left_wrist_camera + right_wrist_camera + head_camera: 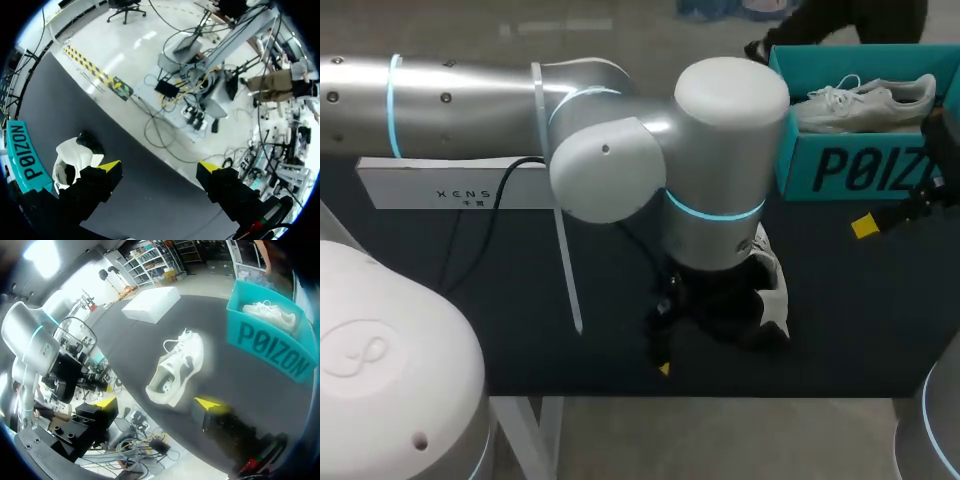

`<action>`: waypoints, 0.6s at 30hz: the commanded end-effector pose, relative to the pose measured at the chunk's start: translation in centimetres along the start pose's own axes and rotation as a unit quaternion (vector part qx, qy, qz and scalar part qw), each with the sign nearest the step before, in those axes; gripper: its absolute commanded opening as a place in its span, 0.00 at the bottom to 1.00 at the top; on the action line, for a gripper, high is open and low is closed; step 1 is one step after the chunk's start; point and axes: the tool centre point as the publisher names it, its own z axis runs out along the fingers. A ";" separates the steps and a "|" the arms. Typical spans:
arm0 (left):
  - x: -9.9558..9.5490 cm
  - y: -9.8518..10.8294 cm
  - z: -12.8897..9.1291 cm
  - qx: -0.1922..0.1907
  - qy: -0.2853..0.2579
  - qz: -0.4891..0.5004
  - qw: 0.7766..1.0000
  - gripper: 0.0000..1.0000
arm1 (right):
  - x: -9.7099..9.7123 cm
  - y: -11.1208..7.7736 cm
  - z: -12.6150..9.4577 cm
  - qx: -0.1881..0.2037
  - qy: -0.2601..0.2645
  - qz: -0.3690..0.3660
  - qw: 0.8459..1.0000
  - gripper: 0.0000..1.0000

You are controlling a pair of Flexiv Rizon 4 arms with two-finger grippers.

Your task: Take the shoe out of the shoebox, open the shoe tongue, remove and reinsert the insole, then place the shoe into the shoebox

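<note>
A white shoe with dark patches lies on the dark table, partly hidden under my left arm. A second white shoe rests in the teal shoebox at the back right. My left gripper stands open and empty over the table's front edge, with the shoe just beside one finger. My right gripper is open and empty too; the shoe stands on its sole a little ahead of it, and the shoebox stands further off. One yellow fingertip of it shows beside the box.
A flat white box lid lies at the back left of the table, also seen as the lid beyond the shoe. My left arm spans the table's middle. The table's front edge runs close under the left gripper.
</note>
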 end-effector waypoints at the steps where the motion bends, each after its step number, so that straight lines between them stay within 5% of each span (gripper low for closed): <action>1: 0.6 0.1 0.1 -0.013 -0.083 -0.198 0.977 1.00 | 0.1 -0.1 0.1 -0.001 -0.002 0.000 1.000 1.00; 13: 0.6 0.1 0.1 -0.013 -0.083 -0.198 0.977 1.00 | 0.1 -0.1 0.1 -0.001 -0.002 0.000 1.000 1.00; 18: 0.3 1.4 -0.2 -0.008 -0.107 -0.378 0.919 1.00 | 0.1 -0.1 0.1 -0.001 -0.002 0.000 1.000 1.00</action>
